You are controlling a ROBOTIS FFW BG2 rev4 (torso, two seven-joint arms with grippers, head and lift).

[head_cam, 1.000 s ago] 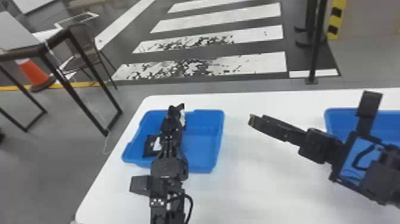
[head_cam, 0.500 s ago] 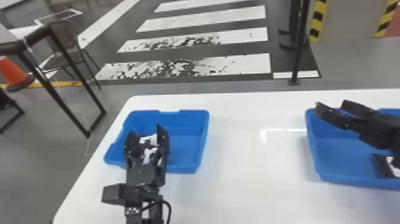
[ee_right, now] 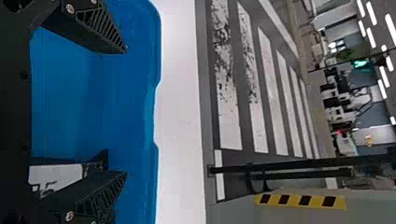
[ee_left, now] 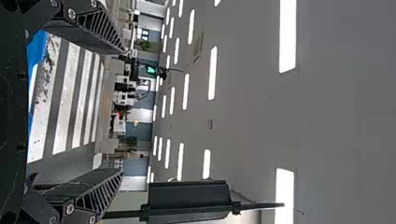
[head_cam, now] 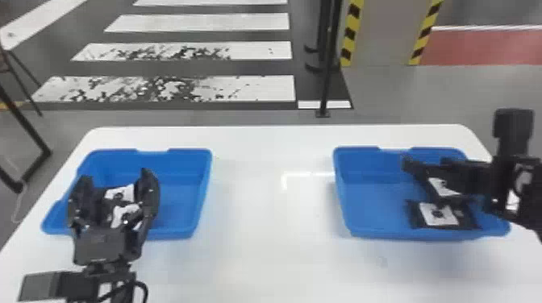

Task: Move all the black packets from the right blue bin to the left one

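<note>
left gripper (head_cam: 116, 181) is spread pretty wide at lower left, black packets (head_cam: 121, 194) seen between; right gripper (head_cam: 426, 163) is spread wide too, at right.

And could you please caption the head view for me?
Black left claw and right claw at two rectangular blue bins holding white-labelled black packets.

A white table with rounded corners (head_cam: 258, 209) carries a shallow, rectangular blue plastic left bin (head_cam: 183, 191); right of that bin, well apart, stands a shallow, rectangular blue plastic right bin (head_cam: 373, 209).
</note>
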